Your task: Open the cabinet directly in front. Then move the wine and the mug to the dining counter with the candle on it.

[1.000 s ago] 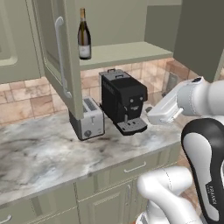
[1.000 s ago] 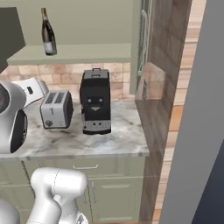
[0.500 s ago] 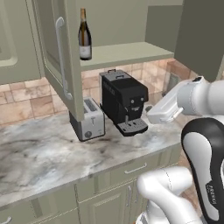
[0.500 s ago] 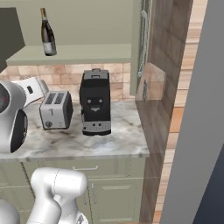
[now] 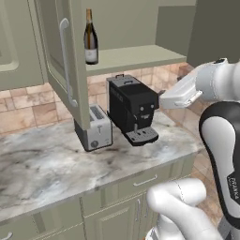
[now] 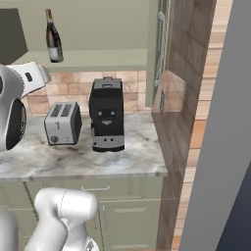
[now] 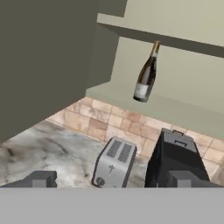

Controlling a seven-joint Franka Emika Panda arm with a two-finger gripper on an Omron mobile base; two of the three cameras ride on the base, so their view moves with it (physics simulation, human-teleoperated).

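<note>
The sage-green cabinet (image 5: pixel 136 57) stands open, its left door (image 5: pixel 56 61) swung out toward me with the silver bar handle (image 5: pixel 65 63) on it; the right door (image 6: pixel 160 49) is seen edge-on. The wine (image 5: pixel 90 40) (image 6: pixel 53 39) (image 7: pixel 145 76) stands upright and alone on the lower shelf, left of centre. My gripper (image 7: pixel 113 180) is open, its dark fingertips (image 7: pixel 40 178) wide apart, well below and in front of the bottle, holding nothing. My white hand (image 5: pixel 180 93) hovers to the right of the coffee machine. The mug, the candle and the dining counter are out of view.
A silver toaster (image 5: pixel 96 133) and a black coffee machine (image 5: pixel 133 108) stand on the marble worktop (image 5: pixel 47 164) under the shelf. Low green cabinets with drawers (image 5: pixel 140 183) run beneath. A brown tiled wall (image 6: pixel 184 93) closes the right end.
My hand has risen a little beside the coffee machine. The bottle, the doors and the base have not moved.
</note>
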